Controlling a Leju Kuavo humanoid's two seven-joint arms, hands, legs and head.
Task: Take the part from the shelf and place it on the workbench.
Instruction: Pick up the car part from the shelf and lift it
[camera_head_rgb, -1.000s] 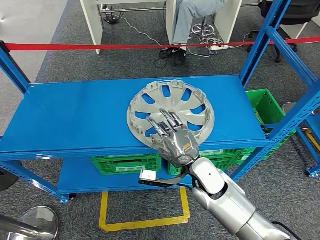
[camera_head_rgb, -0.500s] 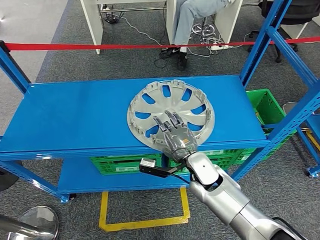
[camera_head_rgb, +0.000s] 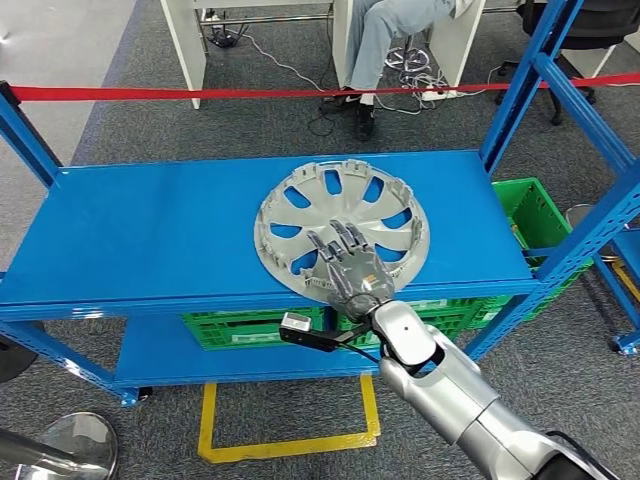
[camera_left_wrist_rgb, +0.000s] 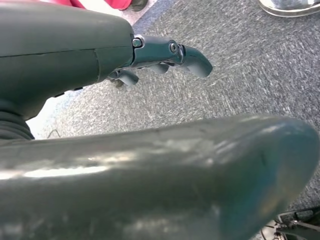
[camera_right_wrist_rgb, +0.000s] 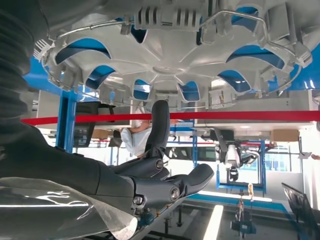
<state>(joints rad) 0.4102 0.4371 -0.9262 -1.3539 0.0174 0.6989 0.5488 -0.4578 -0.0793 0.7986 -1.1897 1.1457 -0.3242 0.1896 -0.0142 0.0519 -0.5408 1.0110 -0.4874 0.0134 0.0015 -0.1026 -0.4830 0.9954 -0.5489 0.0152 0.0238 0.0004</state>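
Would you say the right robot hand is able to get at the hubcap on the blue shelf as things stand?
Probably yes: the right robot hand already lies over the hubcap's near rim, with nothing between them.

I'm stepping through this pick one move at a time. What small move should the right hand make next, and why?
Probably close the fingers on the hubcap's near rim. The right hand lies spread over that edge at the shelf's front, gripping nothing yet.

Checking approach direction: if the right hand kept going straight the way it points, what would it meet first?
Most likely the hubcap on the blue shelf: the right hand points across its near rim. Contact can't be judged.
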